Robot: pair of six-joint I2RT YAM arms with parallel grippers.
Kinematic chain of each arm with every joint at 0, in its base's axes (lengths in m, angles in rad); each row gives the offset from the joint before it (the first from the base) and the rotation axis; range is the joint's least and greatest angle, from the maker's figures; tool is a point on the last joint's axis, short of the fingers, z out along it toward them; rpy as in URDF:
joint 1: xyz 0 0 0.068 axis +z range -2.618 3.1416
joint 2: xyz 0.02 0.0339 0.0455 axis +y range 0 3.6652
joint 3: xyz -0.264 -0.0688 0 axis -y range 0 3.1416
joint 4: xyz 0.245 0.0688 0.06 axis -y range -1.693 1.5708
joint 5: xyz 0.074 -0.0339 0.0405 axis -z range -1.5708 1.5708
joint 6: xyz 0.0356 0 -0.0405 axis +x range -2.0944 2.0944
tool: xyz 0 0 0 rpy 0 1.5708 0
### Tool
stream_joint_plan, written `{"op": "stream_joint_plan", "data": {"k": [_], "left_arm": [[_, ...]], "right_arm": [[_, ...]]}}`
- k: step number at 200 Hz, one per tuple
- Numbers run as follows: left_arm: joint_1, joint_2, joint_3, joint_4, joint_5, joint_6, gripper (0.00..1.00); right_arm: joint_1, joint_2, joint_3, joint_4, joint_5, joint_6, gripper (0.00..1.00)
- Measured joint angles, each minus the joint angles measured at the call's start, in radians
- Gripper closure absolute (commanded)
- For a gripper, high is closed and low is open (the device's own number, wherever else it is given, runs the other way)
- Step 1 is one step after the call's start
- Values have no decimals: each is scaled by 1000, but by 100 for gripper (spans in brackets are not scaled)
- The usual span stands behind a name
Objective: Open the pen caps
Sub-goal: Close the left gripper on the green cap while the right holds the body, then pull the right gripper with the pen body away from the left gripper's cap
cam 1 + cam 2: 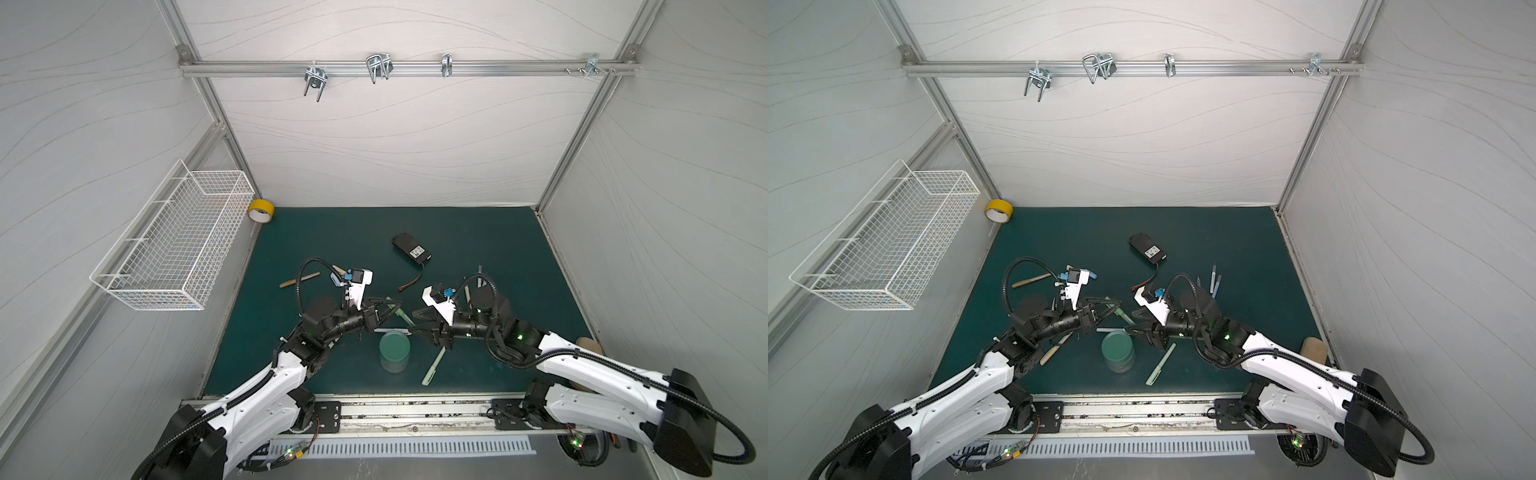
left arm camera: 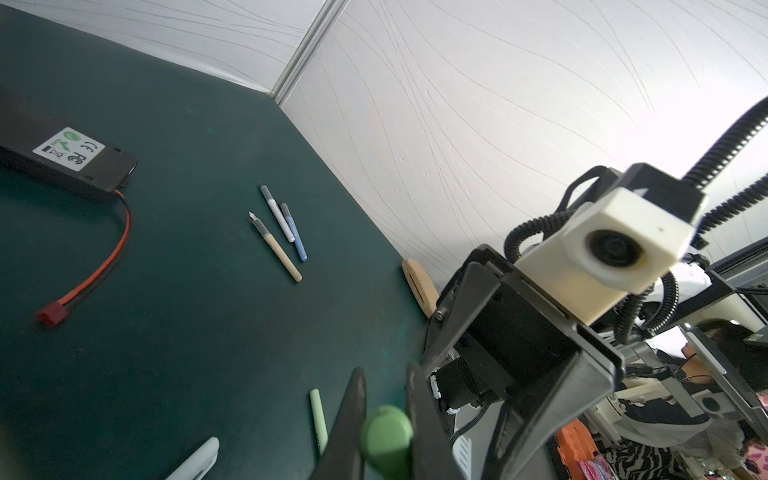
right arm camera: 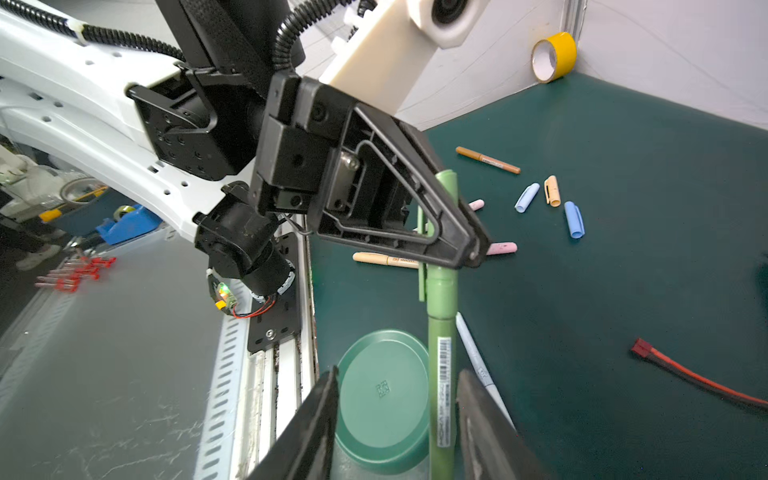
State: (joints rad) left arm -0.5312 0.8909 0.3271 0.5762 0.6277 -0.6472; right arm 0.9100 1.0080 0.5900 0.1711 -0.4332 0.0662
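Caps loose in right wrist view, uncapped pens in left

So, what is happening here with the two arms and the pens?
The two arms are working on one green pen above the mat. The left gripper is shut on its capped end and holds it in the air. The right gripper has its fingers open on either side of the barrel, not gripping it. The cap looks still on. Several loose caps and uncapped pens already lie on the mat.
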Motion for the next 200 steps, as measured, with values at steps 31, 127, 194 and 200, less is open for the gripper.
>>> {"op": "stream_joint_plan", "data": {"k": [31,127,194,200], "left_arm": [[0,18,0,21,22,-4,100],[-1,37,0,87,72,-19,100],[-6,58,0,96,79,-34,61],[-8,60,0,96,80,-33,61]], "right_arm": [[-51,32,0,0,-100,28,52],[-81,138,12,14,-248,88,84],[-90,151,13,47,-275,118,100],[-90,151,13,53,-275,121,100]]}}
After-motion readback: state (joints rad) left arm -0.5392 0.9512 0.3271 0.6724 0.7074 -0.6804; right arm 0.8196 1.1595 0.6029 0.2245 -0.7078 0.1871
